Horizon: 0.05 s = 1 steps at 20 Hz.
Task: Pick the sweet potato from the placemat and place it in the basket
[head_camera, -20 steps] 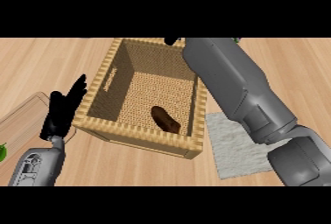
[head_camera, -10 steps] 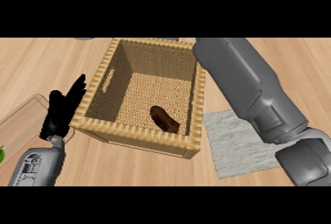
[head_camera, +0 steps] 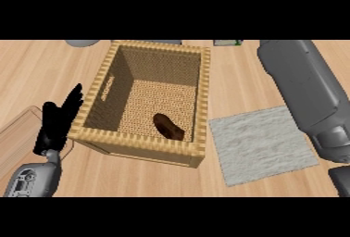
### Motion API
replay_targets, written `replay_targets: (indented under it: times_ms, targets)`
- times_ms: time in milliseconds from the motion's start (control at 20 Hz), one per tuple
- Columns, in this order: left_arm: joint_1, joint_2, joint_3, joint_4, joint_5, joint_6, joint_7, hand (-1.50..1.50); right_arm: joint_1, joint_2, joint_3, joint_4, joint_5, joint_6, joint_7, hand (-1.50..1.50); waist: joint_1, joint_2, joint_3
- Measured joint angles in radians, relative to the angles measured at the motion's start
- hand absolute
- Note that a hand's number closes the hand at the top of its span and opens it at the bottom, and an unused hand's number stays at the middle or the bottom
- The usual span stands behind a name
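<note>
The potato (head_camera: 168, 126) is seen lying in the basket (head_camera: 200, 88), near its front wall; the placemat (head_camera: 263, 143) is bare. The left hand (head_camera: 58, 121) is held open, empty, beside the basket's left wall. The right hand is not shown. The basket could be knocked if the right forearm (head_camera: 304, 88) is swung low.

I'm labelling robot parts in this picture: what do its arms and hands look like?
The left hand is matt black, slim-fingered, on a short dark wrist joined to a light grey forearm shell with round recessed details. The right forearm is a broad, smooth grey casing with rounded segments; its hand is out of view. No cables or markings show.
</note>
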<state>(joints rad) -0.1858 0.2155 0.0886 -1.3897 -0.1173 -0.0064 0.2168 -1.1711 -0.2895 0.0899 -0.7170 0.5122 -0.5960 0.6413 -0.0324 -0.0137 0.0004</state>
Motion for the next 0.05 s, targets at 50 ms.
replay_targets:
  times_ms: [50]
  targets:
    - [0.002,0.007,0.008,0.006,0.006,-0.007,-0.007,0.0,0.033,-0.023,-0.003,-0.049,-0.012,0.023,0.003,-1.5,-0.005,-0.001,0.0]
